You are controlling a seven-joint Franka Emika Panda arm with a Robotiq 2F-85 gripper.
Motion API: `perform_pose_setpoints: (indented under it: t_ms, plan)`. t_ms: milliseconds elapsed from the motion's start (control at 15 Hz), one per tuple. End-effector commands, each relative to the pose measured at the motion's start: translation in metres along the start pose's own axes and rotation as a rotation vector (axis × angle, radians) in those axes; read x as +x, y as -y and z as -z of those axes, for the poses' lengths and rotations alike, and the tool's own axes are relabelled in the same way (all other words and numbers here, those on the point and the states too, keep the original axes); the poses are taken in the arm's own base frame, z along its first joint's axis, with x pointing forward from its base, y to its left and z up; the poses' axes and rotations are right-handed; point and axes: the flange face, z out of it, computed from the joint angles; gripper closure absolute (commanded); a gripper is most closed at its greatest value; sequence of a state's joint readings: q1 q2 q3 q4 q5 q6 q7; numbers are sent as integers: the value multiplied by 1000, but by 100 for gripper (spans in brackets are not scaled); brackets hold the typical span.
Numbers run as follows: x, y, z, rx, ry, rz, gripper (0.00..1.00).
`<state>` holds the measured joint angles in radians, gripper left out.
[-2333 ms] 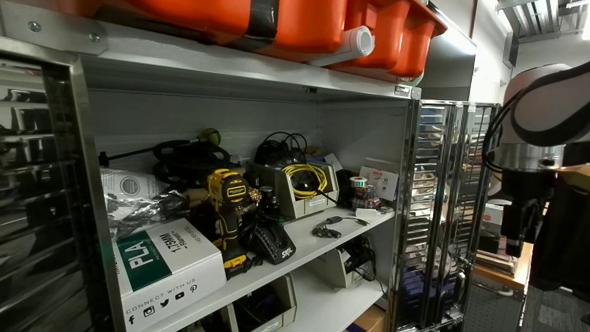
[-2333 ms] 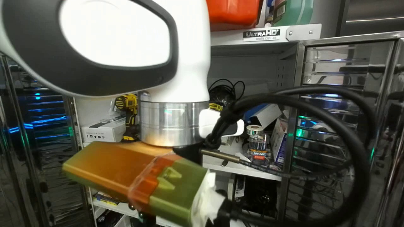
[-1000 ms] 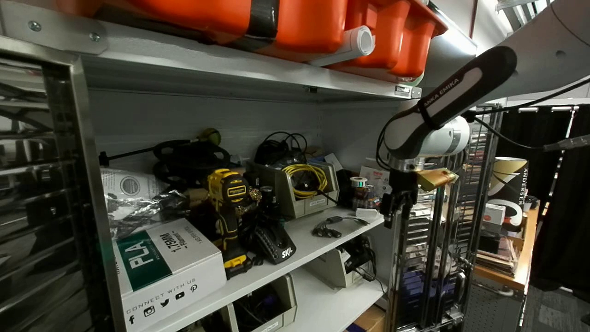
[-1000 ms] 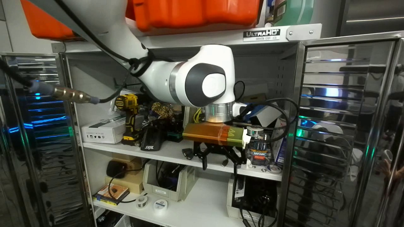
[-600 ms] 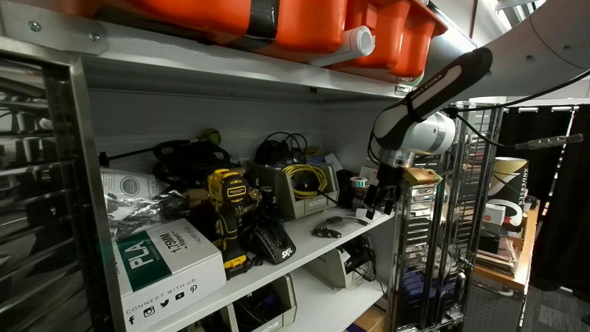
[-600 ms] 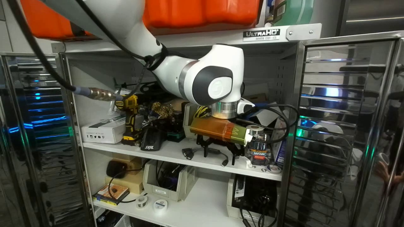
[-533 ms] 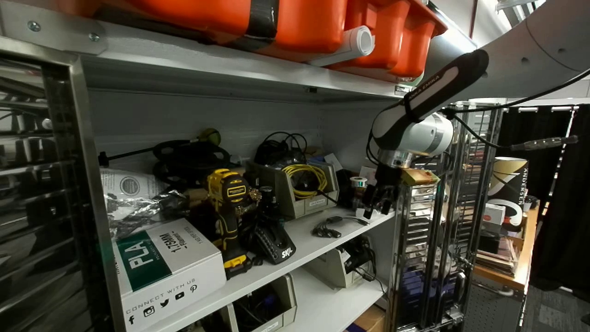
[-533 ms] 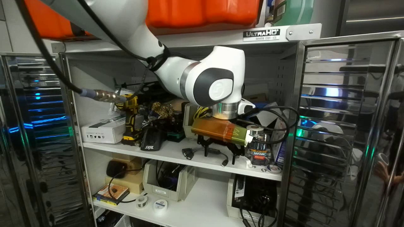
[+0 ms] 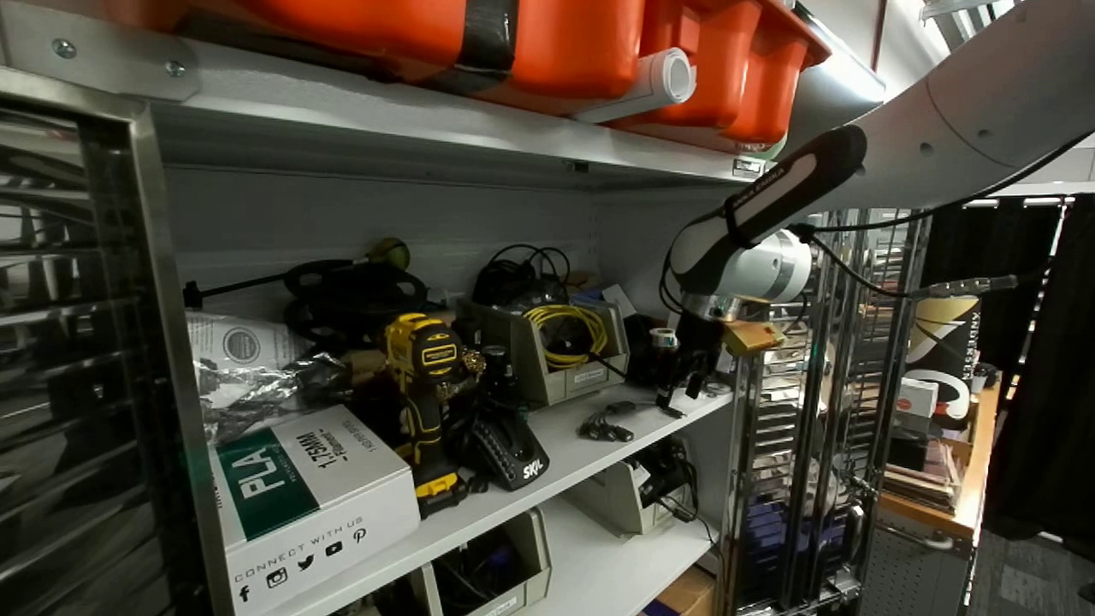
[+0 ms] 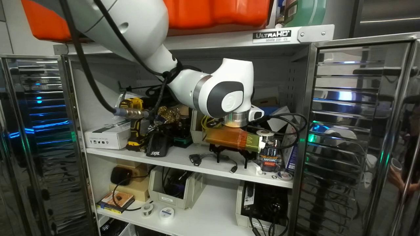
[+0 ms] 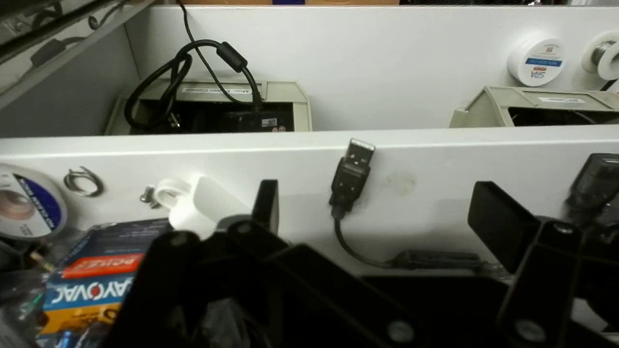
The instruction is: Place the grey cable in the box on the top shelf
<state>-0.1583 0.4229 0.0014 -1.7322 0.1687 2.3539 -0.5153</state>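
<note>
gripper [image 11: 379, 208] further in over the shelf [image 11: 430, 159] than before, fingers [image 11: 266, 205] spread, grey cable [image 9: 618, 409] near the front edge, usb end [image 11: 353, 176] showing between the fingers; closing there might pinch only thin lead and slip, since the far connector [image 11: 598, 186] lies outside.

Your dark grey cable [image 9: 609, 429] lies loosely bent on the shelf [image 9: 560, 436]; in an exterior view the open-fronted beige box [image 9: 569, 387] stands near it, at the cable's ten o'clock. In the wrist view you see the cable's USB plug [image 11: 351, 178] pointing just past twelve, the cable curving toward four.
</note>
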Motion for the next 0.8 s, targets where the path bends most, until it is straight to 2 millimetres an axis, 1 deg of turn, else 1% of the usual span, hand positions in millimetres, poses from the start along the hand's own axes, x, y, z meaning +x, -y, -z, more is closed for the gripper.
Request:
perform_pose_setpoints:
  t_ms: [0, 267, 600, 667, 733]
  plan:
    - [16, 1, -4, -28, -8, 55, 0]
    - [22, 2, -12, -39, 2, 78, 0]
    - [29, 1, -15, -31, -3, 83, 0]
    - [30, 1, -16, -29, -4, 85, 25]
    - [31, 2, -16, -26, -4, 86, 28]
